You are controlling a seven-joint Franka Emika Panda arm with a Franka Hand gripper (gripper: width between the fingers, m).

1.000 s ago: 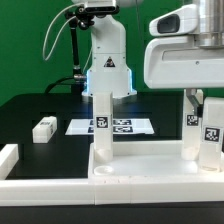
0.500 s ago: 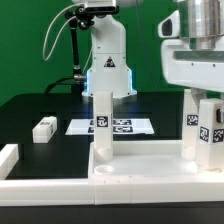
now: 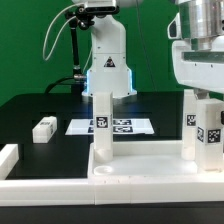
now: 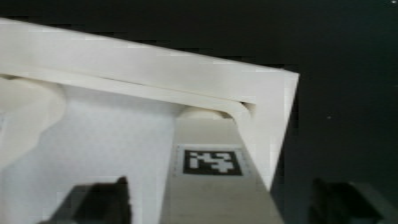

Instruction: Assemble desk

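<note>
One end effector: the two-finger end effector [image 4: 219,203] hangs over a corner of the desk top, its dark fingers [image 4: 98,200] spread apart and clamped on nothing.
Leg below it: a white plastic block leg [image 4: 215,150] with a black-and-white square tag stands upright on the corner, between the two fingers, with a gap seen on either side.
Desk top: the wide white plastic tray-like top [image 3: 150,172] with a raised rim lies on the black counter [image 3: 40,108], directly under the end effector.
Other upright legs: a second tagged leg [image 3: 190,122] is seen just beside the first; a third [image 3: 101,125] stands at the top's far end, toward the exterior view's left of the end effector.
Loose leg: a fourth small white block [image 3: 44,128] lies on the counter, well apart from the end effector, further to the exterior view's left.
</note>
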